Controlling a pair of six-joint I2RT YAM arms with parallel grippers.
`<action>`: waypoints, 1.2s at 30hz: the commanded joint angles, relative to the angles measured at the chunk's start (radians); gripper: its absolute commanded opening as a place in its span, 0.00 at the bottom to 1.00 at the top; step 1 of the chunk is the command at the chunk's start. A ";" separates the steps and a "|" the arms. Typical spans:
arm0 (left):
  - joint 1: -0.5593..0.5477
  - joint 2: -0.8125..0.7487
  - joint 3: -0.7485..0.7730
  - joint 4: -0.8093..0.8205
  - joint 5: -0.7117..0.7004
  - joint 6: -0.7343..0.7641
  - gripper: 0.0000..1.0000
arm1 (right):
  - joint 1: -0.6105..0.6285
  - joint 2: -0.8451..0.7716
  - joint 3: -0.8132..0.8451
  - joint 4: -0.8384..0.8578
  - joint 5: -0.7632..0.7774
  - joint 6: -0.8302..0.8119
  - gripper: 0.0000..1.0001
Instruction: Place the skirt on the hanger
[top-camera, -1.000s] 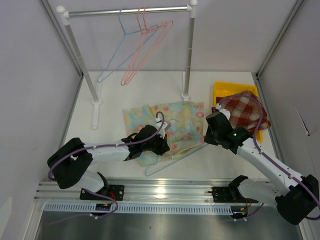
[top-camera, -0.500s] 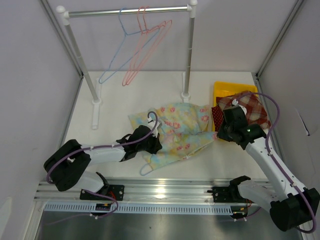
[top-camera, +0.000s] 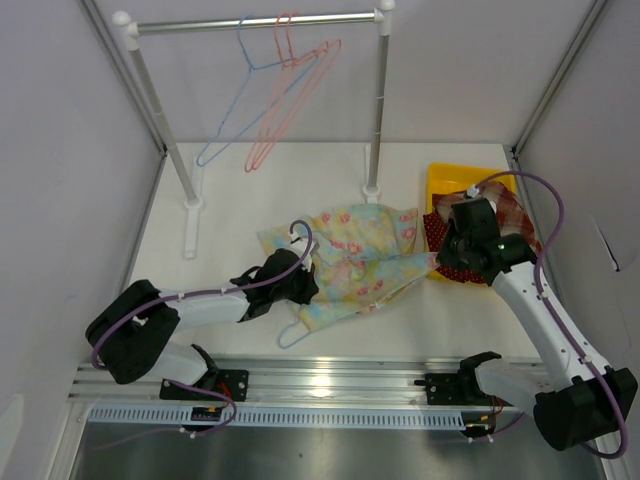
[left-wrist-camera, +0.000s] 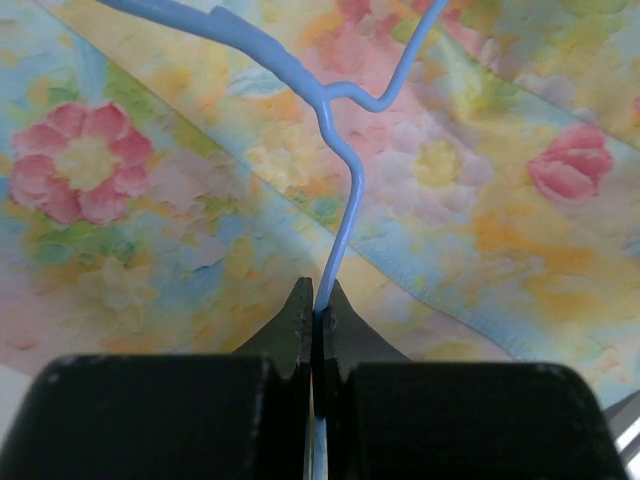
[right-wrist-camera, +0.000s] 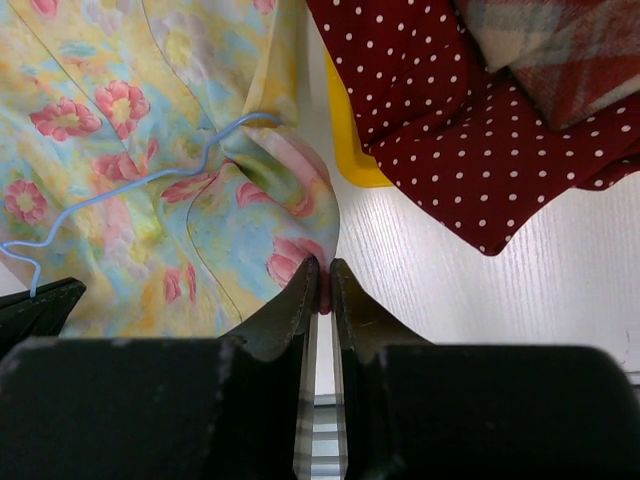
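As left fingers (left-wrist-camera: 296, 325) pinch — thin wire hanger (left-wrist-camera: 340, 240) | rumpled floral skirt (top-camera: 365, 262)

Bare table (top-camera: 300, 190) lies open behind the skirt (top-camera: 355, 265), between the rack's left post (top-camera: 160, 120) and right post (top-camera: 378, 100), though hung hangers (top-camera: 270, 110) dangle low there. On the right, the yellow bin (top-camera: 440, 185) and its spilling dotted cloth (right-wrist-camera: 450, 110) crowd the skirt's edge. The blue hanger (left-wrist-camera: 348, 210) lies across the skirt.
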 joint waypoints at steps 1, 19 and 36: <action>0.012 -0.031 0.027 -0.021 -0.076 0.032 0.00 | -0.023 0.007 0.083 -0.008 0.023 -0.042 0.12; 0.010 -0.047 0.069 -0.037 -0.194 0.124 0.00 | -0.115 0.086 0.148 -0.017 -0.026 -0.114 0.20; -0.010 -0.040 0.066 -0.028 -0.197 0.162 0.00 | 0.298 0.076 0.064 0.151 -0.049 -0.047 0.49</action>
